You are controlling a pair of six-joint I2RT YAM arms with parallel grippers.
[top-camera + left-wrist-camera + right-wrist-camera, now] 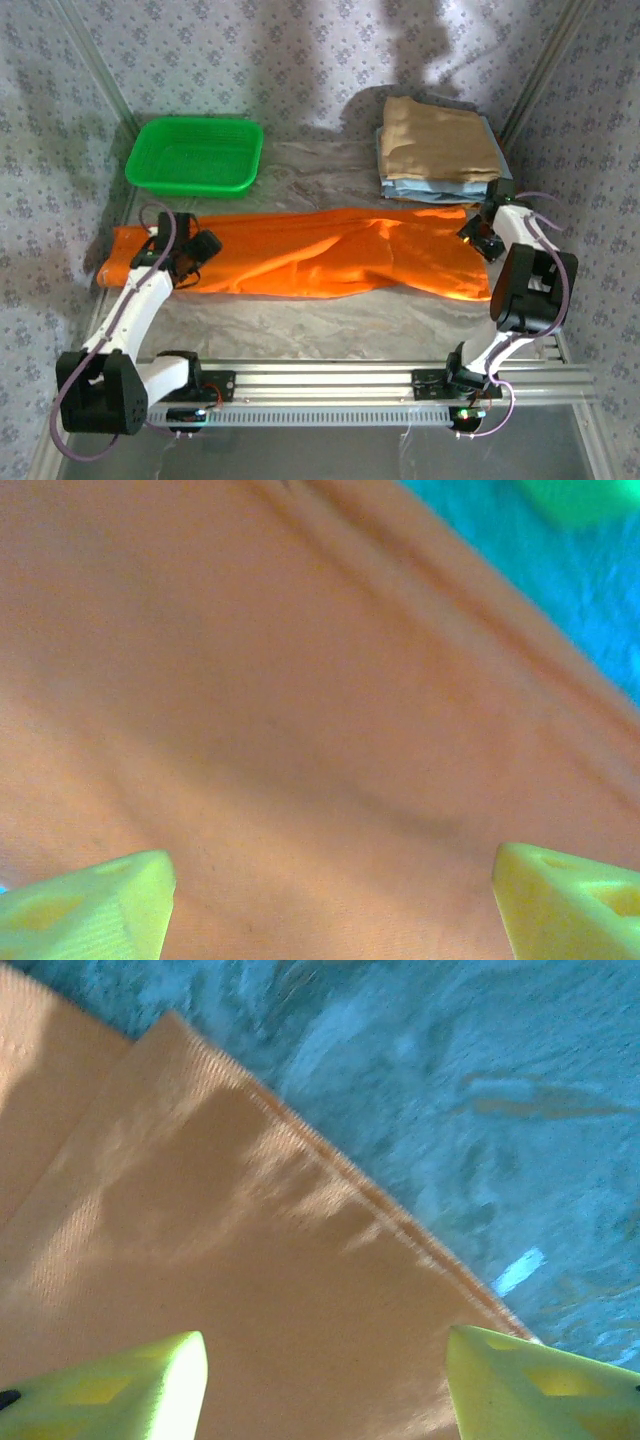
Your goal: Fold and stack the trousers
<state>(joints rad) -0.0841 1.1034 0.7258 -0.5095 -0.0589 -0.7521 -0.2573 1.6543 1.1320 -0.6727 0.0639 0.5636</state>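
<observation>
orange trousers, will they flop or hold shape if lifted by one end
Probably floppy: the trousers lie flat with soft wrinkles, so a lifted end should drape. Pushed, the thin cloth would likely bunch rather than slide.

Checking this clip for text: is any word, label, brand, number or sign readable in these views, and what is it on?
No text can be read in any view.
Orange trousers: plain cloth, no tag or print showing.
Green basket: no marking visible.
Stack of folded clothes: no label visible.
Backdrop cloth: repeated flower-like pattern, not lettering.
Left arm and right arm: no marking large enough to read.
</observation>
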